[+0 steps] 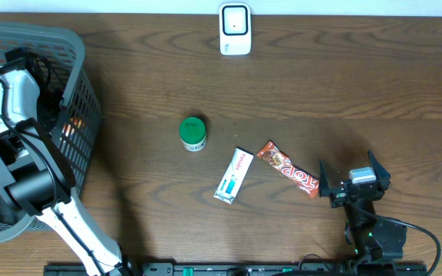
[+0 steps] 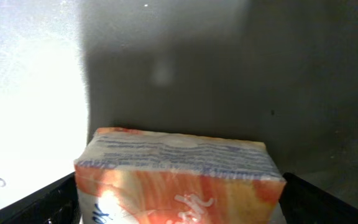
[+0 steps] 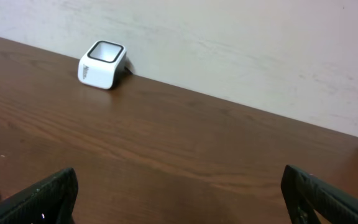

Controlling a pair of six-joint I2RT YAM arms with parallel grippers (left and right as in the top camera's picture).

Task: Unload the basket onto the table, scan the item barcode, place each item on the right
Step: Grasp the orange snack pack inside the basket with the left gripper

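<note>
Currently: left gripper (image 2: 179, 194) down in the basket over the item; right gripper (image 1: 348, 164) idle, lower right.
Wooden table (image 1: 321, 84). Grey mesh basket (image 1: 81, 115) at the left edge, left arm reaching into it. Left wrist view: fingers spread fully wide, flanking an orange-and-white packet (image 2: 185, 158) at lower centre; whether the pads touch its sides, cannot tell. Right gripper fully open, holding nothing, just right of a red candy bar (image 1: 288, 169). White-and-teal sachet (image 1: 234, 175) beside the bar, centre. Green-lidded jar (image 1: 192, 133) upright, left of centre. White barcode scanner (image 1: 235, 29) top centre, well apart from everything.
</note>
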